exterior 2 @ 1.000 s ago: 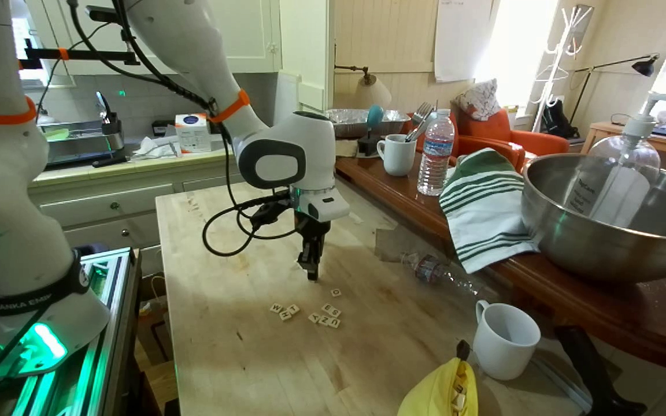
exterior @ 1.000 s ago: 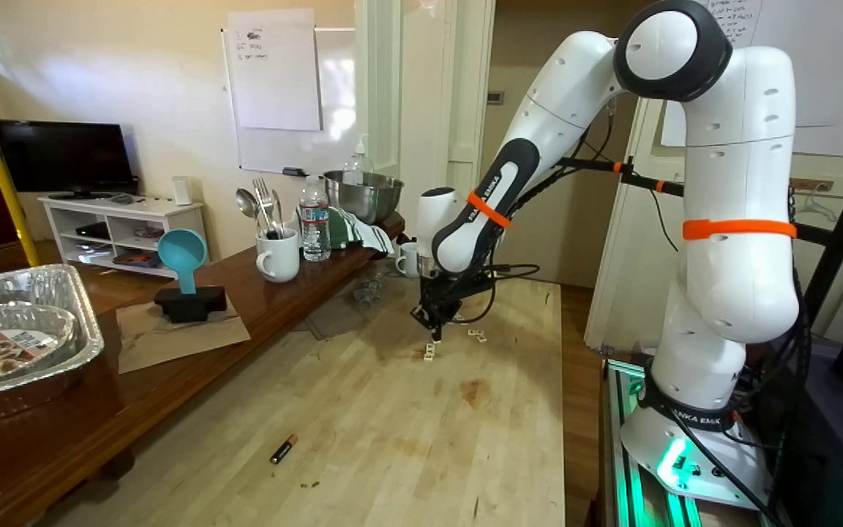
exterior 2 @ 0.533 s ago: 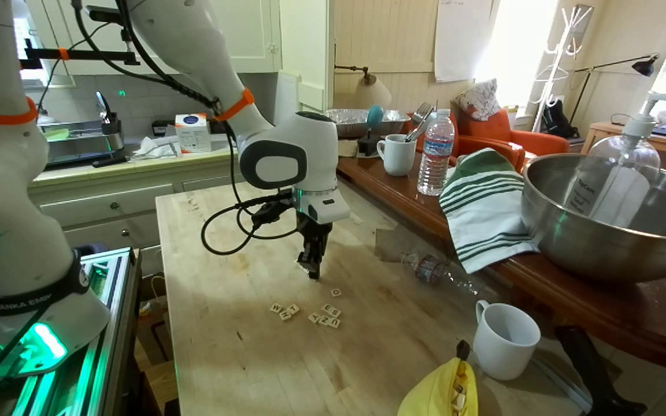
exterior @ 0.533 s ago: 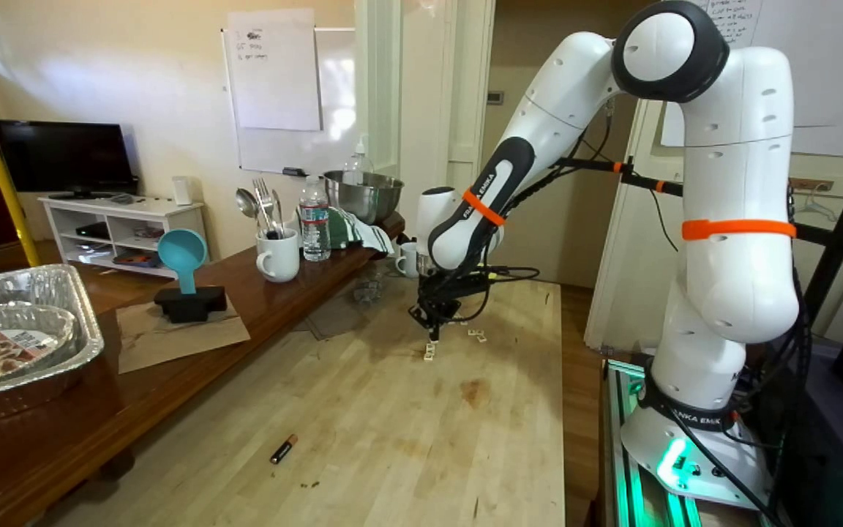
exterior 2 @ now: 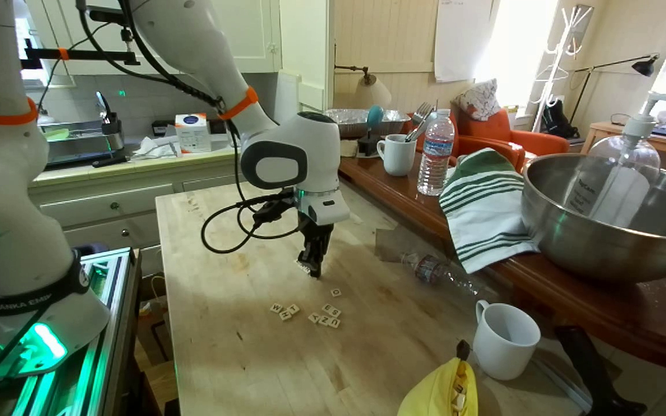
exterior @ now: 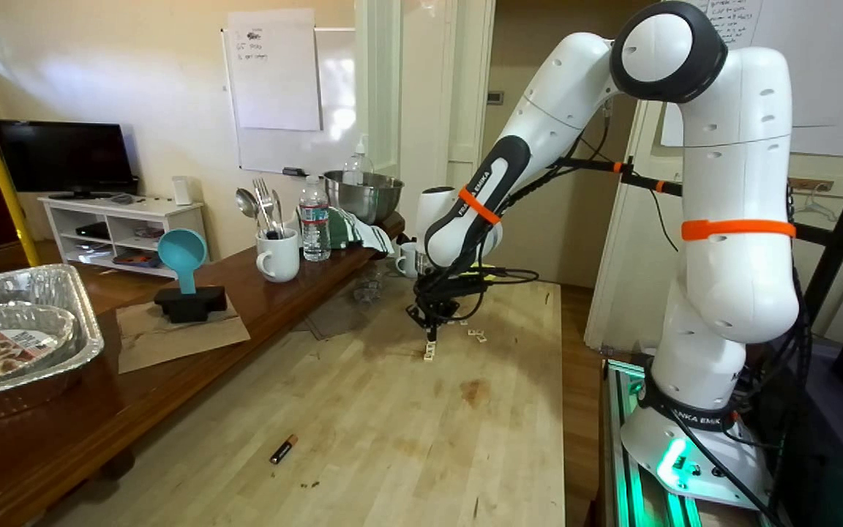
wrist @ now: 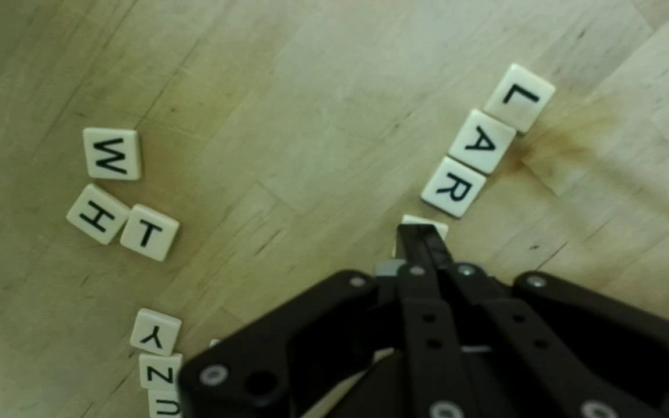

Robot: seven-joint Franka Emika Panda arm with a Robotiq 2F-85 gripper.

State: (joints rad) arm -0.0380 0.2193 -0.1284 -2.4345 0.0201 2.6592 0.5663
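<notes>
Leftmost, the W tile point(wrist: 112, 154), H tile point(wrist: 99, 213) and T tile point(wrist: 149, 232) are lying loose. The gripper point(wrist: 420, 235), pressed together on nothing visible, is hovering over or touching a half-hidden tile point(wrist: 438, 226), just short of the R tile point(wrist: 453, 187), A tile point(wrist: 481, 141) and L tile point(wrist: 519, 98), which are already sitting joined; I'm judging that row part-made.

ext vw: window point(exterior 2: 518, 55) overexp | base LED point(exterior 2: 50, 341) glare | wrist vw dimmer
</notes>
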